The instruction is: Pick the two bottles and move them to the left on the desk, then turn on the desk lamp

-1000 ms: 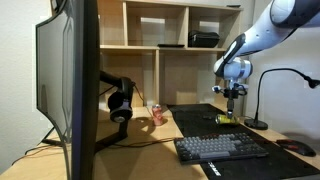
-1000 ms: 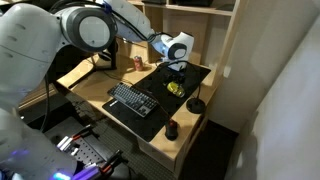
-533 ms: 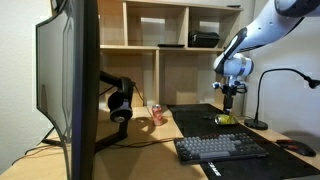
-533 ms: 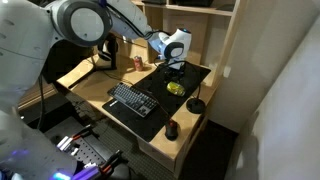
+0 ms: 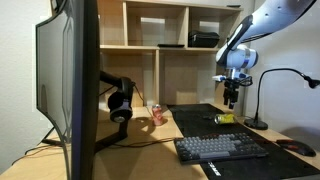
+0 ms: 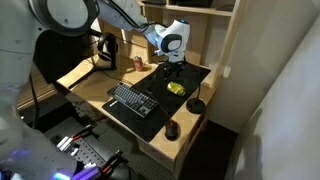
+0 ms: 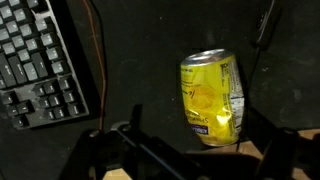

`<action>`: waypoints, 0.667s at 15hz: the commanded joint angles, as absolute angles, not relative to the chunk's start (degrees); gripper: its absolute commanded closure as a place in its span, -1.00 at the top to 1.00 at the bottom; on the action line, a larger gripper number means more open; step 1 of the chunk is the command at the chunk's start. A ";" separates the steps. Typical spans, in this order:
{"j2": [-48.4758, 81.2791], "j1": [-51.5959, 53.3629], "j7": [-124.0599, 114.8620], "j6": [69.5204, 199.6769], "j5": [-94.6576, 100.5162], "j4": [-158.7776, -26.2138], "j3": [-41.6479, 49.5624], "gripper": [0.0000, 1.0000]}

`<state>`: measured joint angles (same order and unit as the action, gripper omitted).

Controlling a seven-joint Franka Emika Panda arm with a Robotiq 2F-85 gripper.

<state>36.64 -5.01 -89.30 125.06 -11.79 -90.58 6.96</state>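
– Over the black mat [image 5: 195, 110], in an exterior view, the gripper [image 5: 231, 97] hangs straight above the yellow-green can [image 5: 225, 118], apart from it and carrying nothing. The desk lamp [image 5: 262, 90] stands just beside them.
– And the second can?
– The pinkish-red can [image 5: 157, 113] stands on the bare wood of the desk [image 5: 145, 140], well apart, near the headphones [image 5: 120, 105].
– Does the higher exterior view agree?
– Yes. The gripper [image 6: 173, 72] is over the yellow-green can [image 6: 175, 88], with the lamp's round base [image 6: 196, 105] near and the keyboard [image 6: 132, 98] on the other side.
– What does the wrist view show?
– The yellow-green can [image 7: 212, 95] sits right of centre on the mat. It looks dented and seems to lie on its side. The fingers are dark shapes at the bottom edge, spread wide, with the can's lower end roughly between them.
– So the step is picking it up?
– I judge so. Shift slightly to centre the can, then come straight down. Close across its body, not its ends, and squeeze gently because thin metal buckles. Lift clear of the lamp's neck before carrying it over.
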 commanded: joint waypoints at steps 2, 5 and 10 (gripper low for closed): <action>40.43 -2.74 -89.42 130.16 -9.33 -89.44 7.95 1.00; 45.26 -2.39 -89.18 132.97 -9.53 -87.25 7.68 1.00; 51.70 -2.04 -89.41 140.13 -9.72 -83.34 8.29 1.00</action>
<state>47.92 -2.49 -89.34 137.09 -9.86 -86.75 7.28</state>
